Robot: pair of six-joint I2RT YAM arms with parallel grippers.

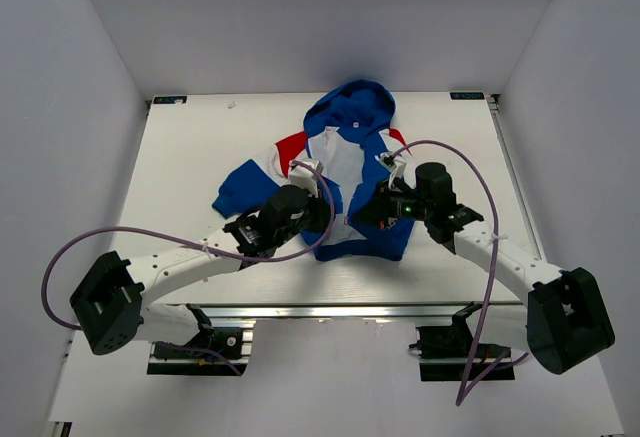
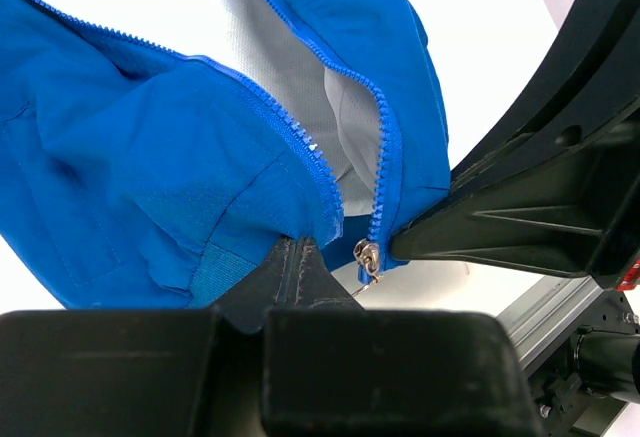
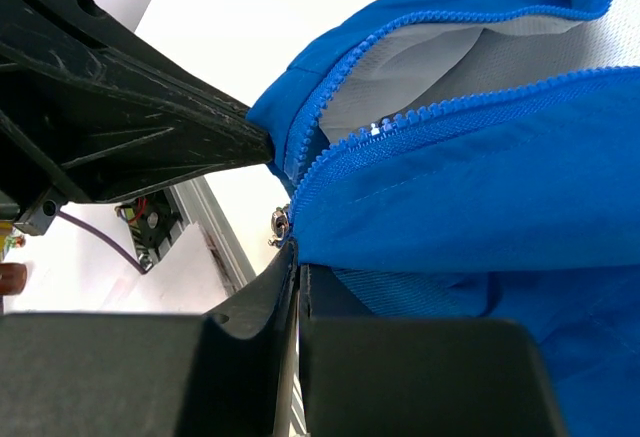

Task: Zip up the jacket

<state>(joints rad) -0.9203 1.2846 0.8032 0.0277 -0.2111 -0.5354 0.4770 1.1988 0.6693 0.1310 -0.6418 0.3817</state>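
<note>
The blue jacket (image 1: 366,150) lies open on the table, hood away from me, white lining showing. My left gripper (image 1: 323,219) is shut on the bottom hem of one front panel (image 2: 150,157); in the left wrist view its fingertips (image 2: 297,253) pinch the blue fabric beside the zipper teeth. My right gripper (image 1: 373,214) is shut on the hem of the other panel (image 3: 480,207), right next to the silver zipper slider (image 3: 281,223). The slider also shows in the left wrist view (image 2: 367,257). The two rows of teeth stand apart, unjoined.
The white table (image 1: 200,157) has a metal rail along its near edge (image 1: 340,311). Grey walls enclose the sides and back. Purple cables (image 1: 120,237) loop beside each arm. The two grippers are close together at the hem.
</note>
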